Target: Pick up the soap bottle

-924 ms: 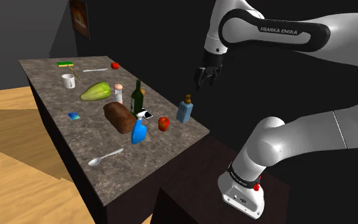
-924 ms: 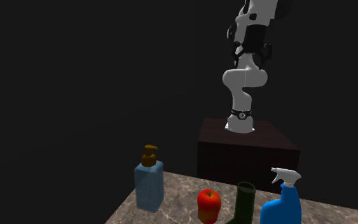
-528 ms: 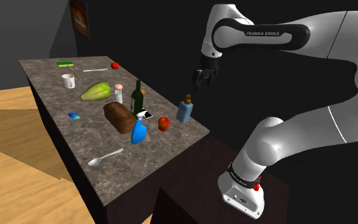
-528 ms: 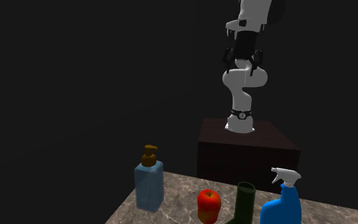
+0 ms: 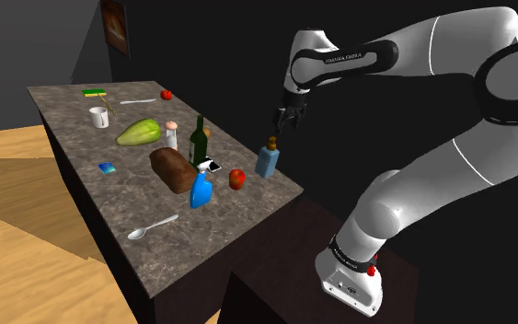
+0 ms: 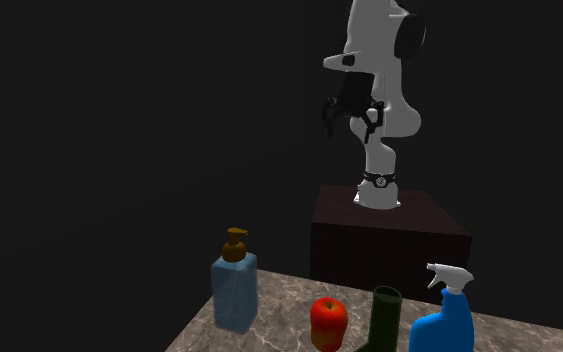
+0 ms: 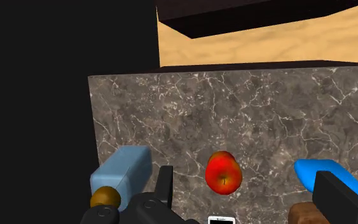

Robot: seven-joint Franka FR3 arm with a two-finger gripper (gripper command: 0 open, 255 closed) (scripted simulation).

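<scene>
On the dark marbled tabletop (image 5: 247, 207), just past a red apple (image 5: 236, 178), the blue, brown-capped soap bottle (image 5: 267, 158) stands upright near the edge facing the stand (image 5: 275, 276), within easy reach. Above it hangs the hand (image 5: 284, 120), spread open and empty, which we read as readied to drop around the bottle.

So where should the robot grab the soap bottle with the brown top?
Probably the boxy blue body of the soap bottle, just under the brown pump. It stands upright with flat sides, so the open gripper, hovering above and a little to one side, could line up and come straight down onto those sides.
</scene>
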